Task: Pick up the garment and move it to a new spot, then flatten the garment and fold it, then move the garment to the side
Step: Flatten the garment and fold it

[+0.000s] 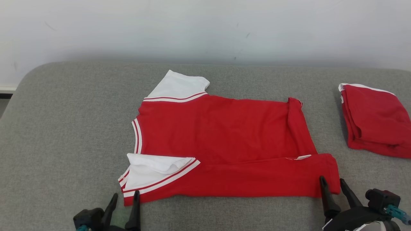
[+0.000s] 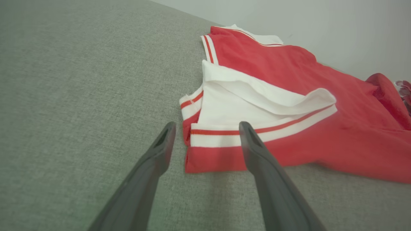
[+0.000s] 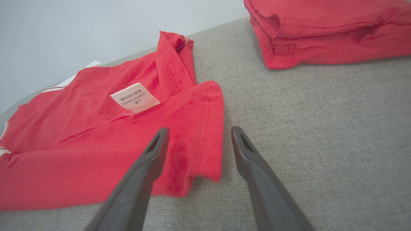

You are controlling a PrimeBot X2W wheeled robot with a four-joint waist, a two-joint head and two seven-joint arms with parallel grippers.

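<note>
1. lying on the grey padded surface, the red garment has its near long edge folded over, with the white sleeves toward the robot's left.
2. the left gripper has its fingers apart at the near sleeve corner, gripping nothing.
3. the right gripper has its fingers apart at the near hem corner.
4. a folded red cloth lies apart on the right.

Matt knit garment — coarse-woven surface

Red garment, wht striped trim.
</note>
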